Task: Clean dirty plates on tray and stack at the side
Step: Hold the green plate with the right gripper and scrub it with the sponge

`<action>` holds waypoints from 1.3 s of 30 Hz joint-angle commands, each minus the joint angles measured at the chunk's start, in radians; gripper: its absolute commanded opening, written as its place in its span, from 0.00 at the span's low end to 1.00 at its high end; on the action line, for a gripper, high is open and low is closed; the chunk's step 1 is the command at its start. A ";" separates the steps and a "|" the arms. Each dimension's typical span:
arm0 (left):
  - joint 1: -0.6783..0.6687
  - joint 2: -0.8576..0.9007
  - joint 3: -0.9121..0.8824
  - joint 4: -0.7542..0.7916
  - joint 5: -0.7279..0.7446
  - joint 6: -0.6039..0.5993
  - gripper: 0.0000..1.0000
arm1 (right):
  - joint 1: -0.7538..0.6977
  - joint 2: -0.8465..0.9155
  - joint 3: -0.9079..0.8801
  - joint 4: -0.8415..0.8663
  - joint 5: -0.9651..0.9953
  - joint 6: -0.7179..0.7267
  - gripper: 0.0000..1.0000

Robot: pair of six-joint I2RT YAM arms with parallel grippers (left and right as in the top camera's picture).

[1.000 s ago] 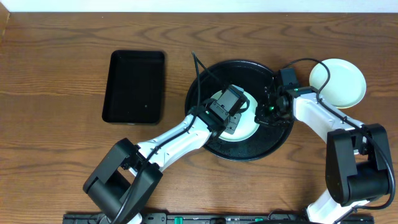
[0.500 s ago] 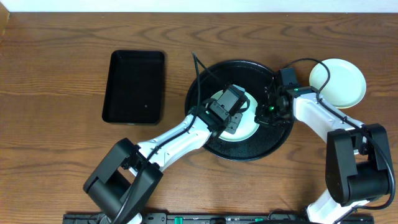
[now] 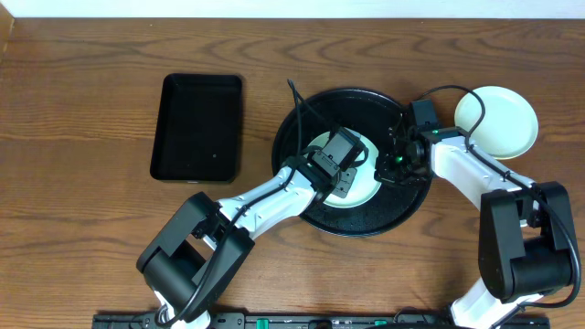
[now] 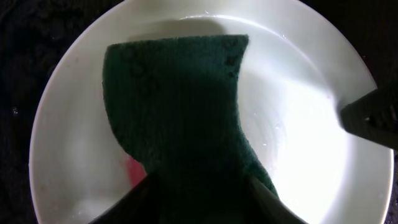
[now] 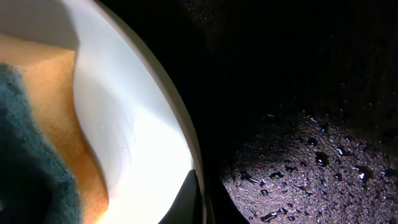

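A pale mint plate (image 3: pixel 364 187) (image 4: pixel 298 124) lies on the round black tray (image 3: pixel 315 119). My left gripper (image 3: pixel 344 179) (image 4: pixel 202 190) is over the plate's middle, closing on a dark green sponge (image 4: pixel 180 106) that lies flat on the plate. A red smear (image 4: pixel 132 171) peeks out at the sponge's left edge. My right gripper (image 3: pixel 386 168) (image 5: pixel 200 186) is shut on the plate's right rim (image 5: pixel 180 124), one finger inside the rim. The sponge's orange side (image 5: pixel 53 93) shows in the right wrist view. Another pale plate (image 3: pixel 496 121) sits on the table to the right of the tray.
A smaller rectangular black tray (image 3: pixel 196 128) stands at the left. The round tray's floor (image 5: pixel 311 168) is wet with droplets. Wooden table (image 3: pixel 82 201) lies all around.
The left arm's elbow has swung a little to the right while its gripper stays on the plate with the sponge. The right arm and both plates have not moved.
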 commanded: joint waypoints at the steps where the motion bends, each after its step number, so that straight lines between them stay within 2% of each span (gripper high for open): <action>1: 0.000 0.034 0.011 0.002 0.000 -0.005 0.26 | 0.000 0.011 0.000 -0.008 0.017 -0.022 0.01; 3: 0.000 0.034 0.011 0.010 0.000 -0.005 0.10 | 0.000 0.011 0.000 -0.010 0.017 -0.022 0.01; 4: 0.000 0.034 0.011 0.014 0.000 -0.005 0.08 | 0.000 0.011 0.000 -0.011 0.017 -0.022 0.01; 15: 0.000 0.010 0.013 0.014 0.001 -0.008 0.08 | 0.000 0.011 0.000 -0.024 0.020 -0.030 0.01; 22: 0.000 -0.143 0.013 0.020 0.000 -0.063 0.08 | 0.000 0.011 0.000 -0.023 0.021 -0.030 0.01; 27: 0.000 -0.217 0.013 0.020 0.000 -0.149 0.07 | 0.000 0.011 0.000 -0.023 0.021 -0.029 0.01; 32: 0.000 -0.189 0.013 0.019 0.000 -0.246 0.07 | 0.000 0.011 0.000 -0.023 0.021 -0.030 0.01; 39: 0.003 -0.058 0.013 0.027 -0.004 -0.296 0.07 | 0.000 0.011 0.000 -0.023 0.021 -0.030 0.01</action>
